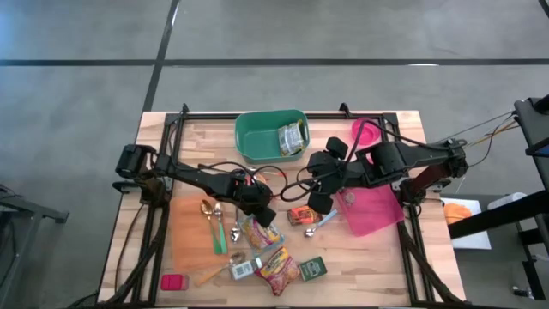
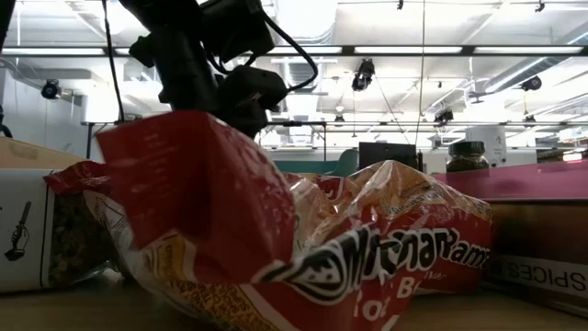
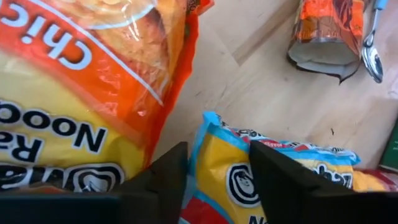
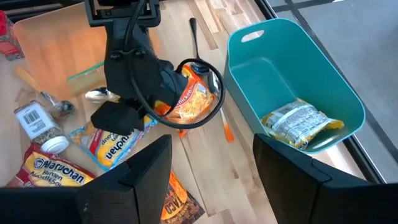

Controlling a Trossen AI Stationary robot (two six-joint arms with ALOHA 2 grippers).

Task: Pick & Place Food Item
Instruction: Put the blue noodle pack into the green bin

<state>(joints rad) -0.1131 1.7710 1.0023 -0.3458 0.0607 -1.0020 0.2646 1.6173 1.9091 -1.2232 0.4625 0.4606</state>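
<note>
red noodle packet (image 2: 303, 248) fills the front, left gripper (image 3: 217, 165) straddling another.

On the table (image 1: 377, 266), a bin (image 1: 257, 142) sits at the far edge with a packet (image 1: 292, 137) inside it. Nearer the middle, two noodle packets (image 1: 257, 232) lie side by side, with two spoons (image 1: 213, 213) to their left. Another noodle packet (image 1: 278, 268) lies nearer the front, between a spice jar (image 1: 241, 269) on its left and a small box (image 1: 312, 269) on its right.
</note>
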